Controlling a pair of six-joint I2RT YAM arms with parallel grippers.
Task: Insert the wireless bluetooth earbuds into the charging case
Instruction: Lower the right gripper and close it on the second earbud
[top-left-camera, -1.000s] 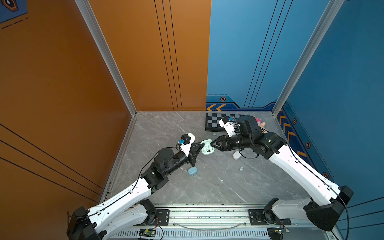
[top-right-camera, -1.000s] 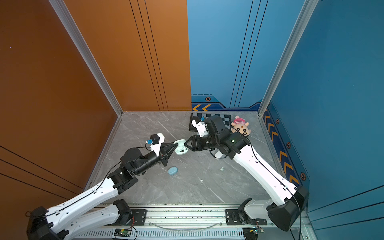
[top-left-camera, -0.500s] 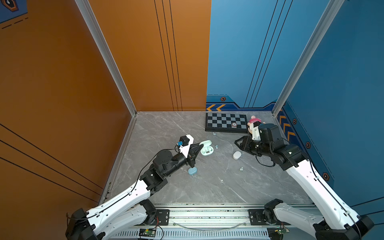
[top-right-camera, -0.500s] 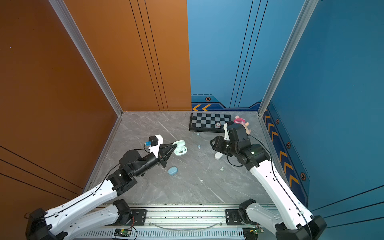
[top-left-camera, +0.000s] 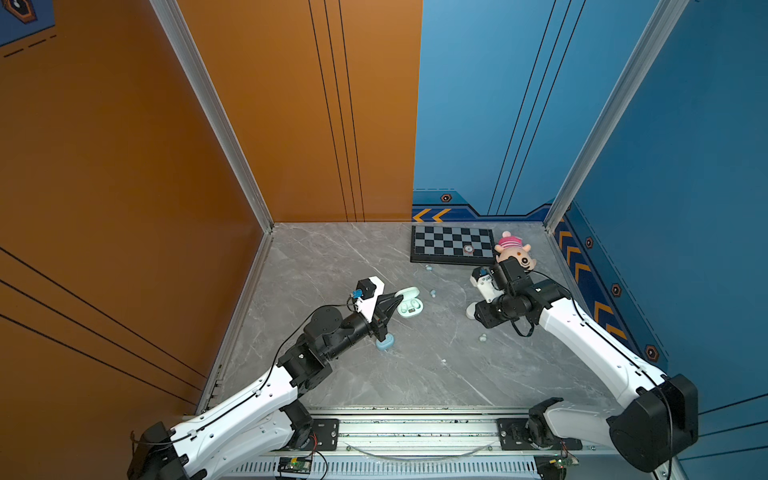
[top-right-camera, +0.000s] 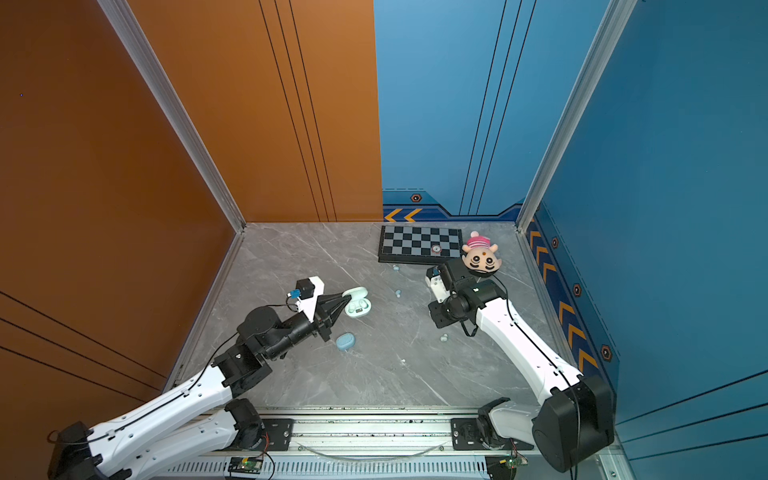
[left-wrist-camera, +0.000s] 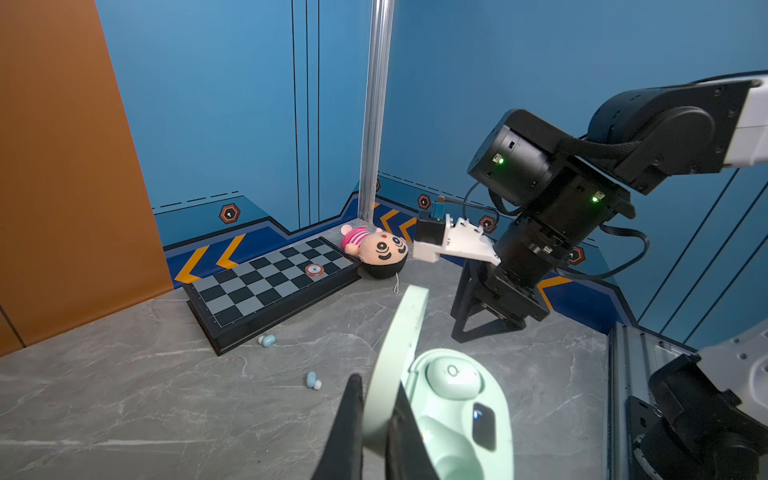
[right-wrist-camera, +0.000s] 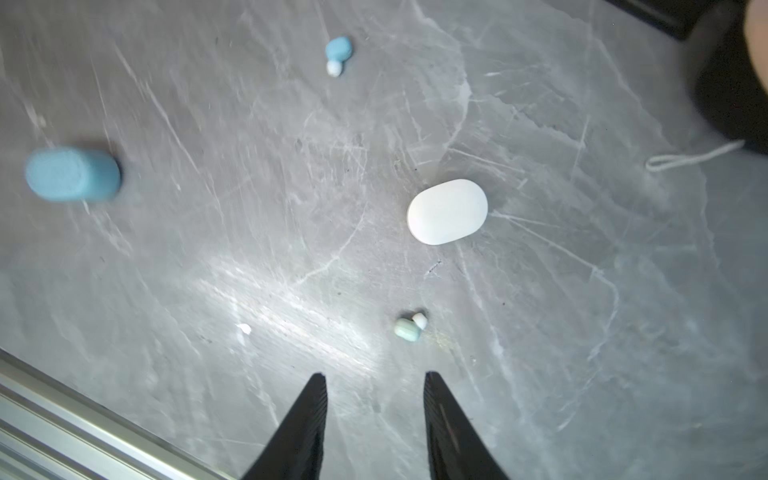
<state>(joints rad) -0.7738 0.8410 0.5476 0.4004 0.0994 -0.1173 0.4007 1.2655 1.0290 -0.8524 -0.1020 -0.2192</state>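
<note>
Right tool (right-wrist-camera: 374, 376): jaws part-open, empty | mint earbud (top-left-camera: 482, 337) on worktop (top-left-camera: 415, 374), just beside at its 6 o'clock in a top view | left tool (left-wrist-camera: 376, 386) pinching case lid (left-wrist-camera: 399, 332) | right arm nearer

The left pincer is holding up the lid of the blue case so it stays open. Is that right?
Not quite. The left pincer is pinching the lid of the pale green case, not the blue one, and that case is open. The left wrist view shows it. The blue case lies shut, with no pincer on it.
</note>
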